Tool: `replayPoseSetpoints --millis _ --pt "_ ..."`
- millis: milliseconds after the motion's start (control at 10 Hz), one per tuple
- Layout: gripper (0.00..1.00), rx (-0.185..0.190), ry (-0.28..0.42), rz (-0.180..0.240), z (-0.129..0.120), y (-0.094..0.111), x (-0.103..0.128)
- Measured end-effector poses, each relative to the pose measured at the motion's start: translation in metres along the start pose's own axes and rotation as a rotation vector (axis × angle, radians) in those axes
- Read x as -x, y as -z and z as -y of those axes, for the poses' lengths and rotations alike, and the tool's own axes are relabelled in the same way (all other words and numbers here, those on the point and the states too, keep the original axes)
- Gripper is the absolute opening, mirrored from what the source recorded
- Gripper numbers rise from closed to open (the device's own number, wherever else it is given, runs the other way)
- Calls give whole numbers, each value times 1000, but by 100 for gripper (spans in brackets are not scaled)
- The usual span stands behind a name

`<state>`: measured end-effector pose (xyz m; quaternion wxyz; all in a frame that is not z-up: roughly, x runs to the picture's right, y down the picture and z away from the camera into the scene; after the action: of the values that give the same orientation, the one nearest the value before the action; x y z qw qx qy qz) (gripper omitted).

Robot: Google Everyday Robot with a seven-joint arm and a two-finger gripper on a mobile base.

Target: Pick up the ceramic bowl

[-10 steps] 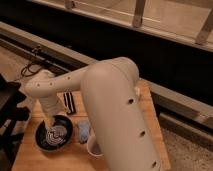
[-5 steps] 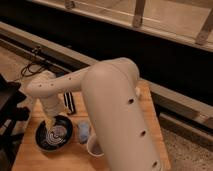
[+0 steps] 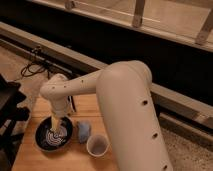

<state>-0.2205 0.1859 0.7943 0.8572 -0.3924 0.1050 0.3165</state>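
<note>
The ceramic bowl [image 3: 46, 141] is wide, shallow and dark, with pale rings inside. It sits on the wooden table [image 3: 45, 162] at its left side. My gripper [image 3: 56, 126] hangs from the pale arm [image 3: 120, 100] and reaches down into the bowl at its far rim. The arm's wrist [image 3: 57, 92] stands right above it. The tips are partly lost against the bowl's inside.
A small white cup [image 3: 97, 145] stands just right of the bowl, near the table's front. A pale blue object [image 3: 84, 131] lies between them. A dark striped item [image 3: 73, 104] lies behind the wrist. Black equipment [image 3: 10, 112] stands left of the table.
The wrist has shifted very slightly over the bowl. The bowl, cup and blue object have stayed in place.
</note>
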Motion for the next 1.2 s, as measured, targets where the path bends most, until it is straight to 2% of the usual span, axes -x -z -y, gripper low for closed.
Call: replayPoseSetpoints --millis 300,500,600,900,1200 --pt "80 59 -22 -19 2 -32 -9" --pt "80 52 -17 -20 1 -42 -6" --pt "75 48 -17 -18 1 -40 -3" --pt "44 43 -18 -21 3 -29 -3" --pt "19 43 -15 -15 3 -26 1"
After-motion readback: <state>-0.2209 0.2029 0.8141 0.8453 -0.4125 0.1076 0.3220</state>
